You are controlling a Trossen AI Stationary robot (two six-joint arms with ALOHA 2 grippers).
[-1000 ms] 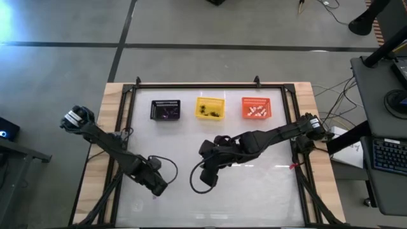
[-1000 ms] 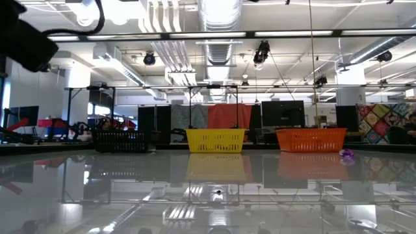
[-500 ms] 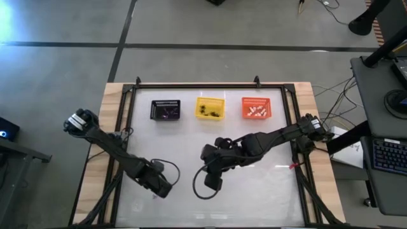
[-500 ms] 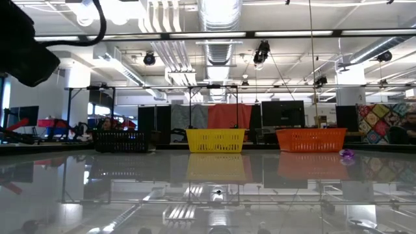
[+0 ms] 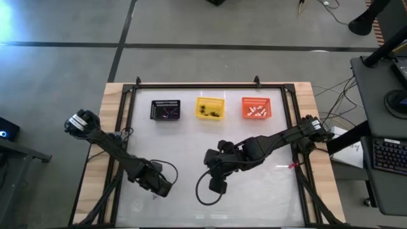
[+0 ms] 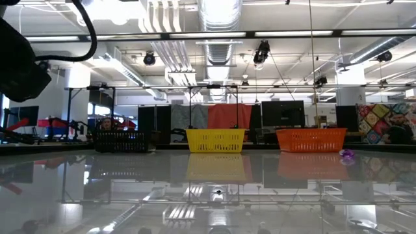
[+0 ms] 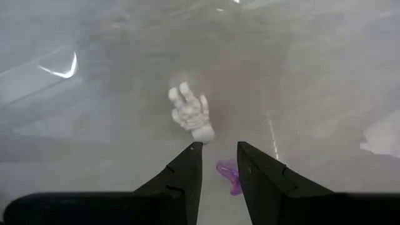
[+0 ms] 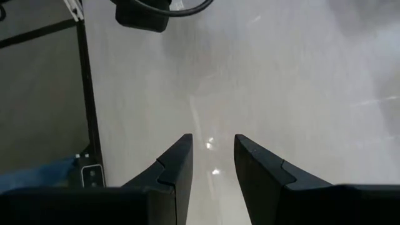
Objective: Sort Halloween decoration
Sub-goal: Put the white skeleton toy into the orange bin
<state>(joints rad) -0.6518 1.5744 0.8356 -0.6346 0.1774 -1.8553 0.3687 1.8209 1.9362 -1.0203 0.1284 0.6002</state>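
Observation:
My left gripper [image 7: 219, 149] hangs open, pointing steeply down, over the table's near left part [image 5: 160, 186]. Just beyond its fingertips a white skeleton-hand trinket [image 7: 190, 114] lies flat on the table. A small purple trinket [image 7: 230, 176] lies on the table under the gap between the fingers, which do not touch it. My right gripper [image 8: 212, 140] stands open higher up, over the near middle [image 5: 216, 186], with only bare table below it. Another purple trinket [image 6: 346, 154] lies on the table toward the right in the low view.
Three baskets stand in a row at the table's far side: black [image 5: 165, 109], yellow [image 5: 210, 108] and orange [image 5: 256, 108], each with small pieces inside. A dark frame [image 5: 191, 84] runs around the glossy tabletop. A person sits in the room behind the black basket [image 6: 107, 125].
My left gripper has sunk toward the table and rolled about its own line, still open. My right gripper has drifted a little toward the near edge, also open. The trinkets have not moved.

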